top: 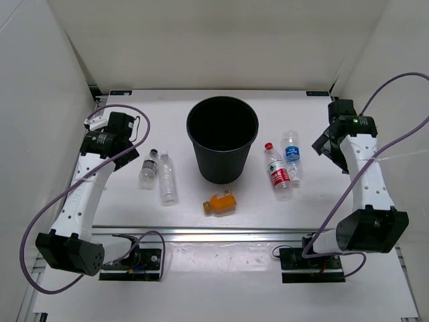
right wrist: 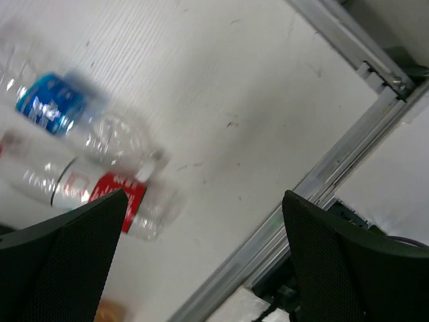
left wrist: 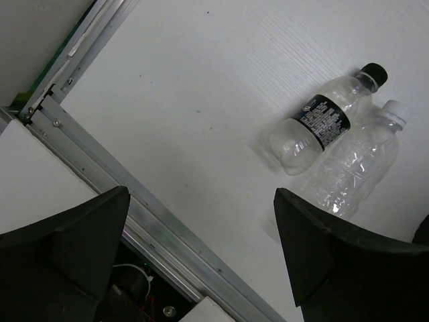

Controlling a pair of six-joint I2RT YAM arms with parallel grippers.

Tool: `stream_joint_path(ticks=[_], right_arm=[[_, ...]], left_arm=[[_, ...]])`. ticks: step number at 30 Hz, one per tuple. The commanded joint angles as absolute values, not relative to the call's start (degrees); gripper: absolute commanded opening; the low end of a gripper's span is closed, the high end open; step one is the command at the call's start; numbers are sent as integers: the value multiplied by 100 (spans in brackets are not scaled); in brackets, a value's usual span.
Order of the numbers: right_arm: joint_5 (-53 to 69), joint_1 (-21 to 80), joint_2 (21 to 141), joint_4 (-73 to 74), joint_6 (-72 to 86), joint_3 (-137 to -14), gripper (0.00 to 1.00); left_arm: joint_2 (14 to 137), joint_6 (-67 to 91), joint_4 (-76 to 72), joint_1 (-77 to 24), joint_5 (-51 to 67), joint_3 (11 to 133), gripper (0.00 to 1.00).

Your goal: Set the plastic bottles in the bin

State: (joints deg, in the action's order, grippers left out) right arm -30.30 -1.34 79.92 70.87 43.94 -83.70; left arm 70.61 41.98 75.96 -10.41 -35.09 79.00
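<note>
You're seeing white arms (top: 84, 194) wearing black joints, purple cables (top: 23, 248) looping behind the matte black fingers (left wrist: 67, 248).

White table (top: 305, 204), upright black bin (top: 222, 139), five bottles (top: 220, 202) lying flat around it

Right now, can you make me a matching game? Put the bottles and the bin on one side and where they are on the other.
Things:
1. orange bottle
2. black-cap bottle
3. red-cap bottle
4. bin

Places:
A. standing upright in the middle
B. lying left of the bin
C. lying right of the bin
D. lying on the near side of the bin

Pairs: 1-D, 2-B, 3-C, 4-A
</note>
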Motion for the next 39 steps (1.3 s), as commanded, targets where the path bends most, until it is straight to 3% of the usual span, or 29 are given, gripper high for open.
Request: stream_joint_path(ticks=[1,14,19,34,37,38,39], right_arm=[[-2031,-97,7813,6601,3428,-8227,100],[-380,-202,9649,5942,2505,-8999,100],[87,-202,10553,5994,2295,-9842,100],[26,-149,12506,5836,2188,-10590,100],[26,-263,12673,5889,2250,-10644,89],[26,-264,12674,5889,2250,-10548,74],[-52,-264,12674,5889,2250,-10460,67]], left_arm=[[6873,4280,7506,-1072,-3551,7761,100],[6188,3735,6531,-1072,-1996,7420,100],[6082,3981,6538,-950,-1792,7207,100],[6652,3929,6478,-844,-1538,7172,100],[6820,3998,6478,-844,-1477,7172,100],[6899,4069,6478,-774,-1424,7172,100],[6899,4069,6425,-713,-1424,7172,100]])
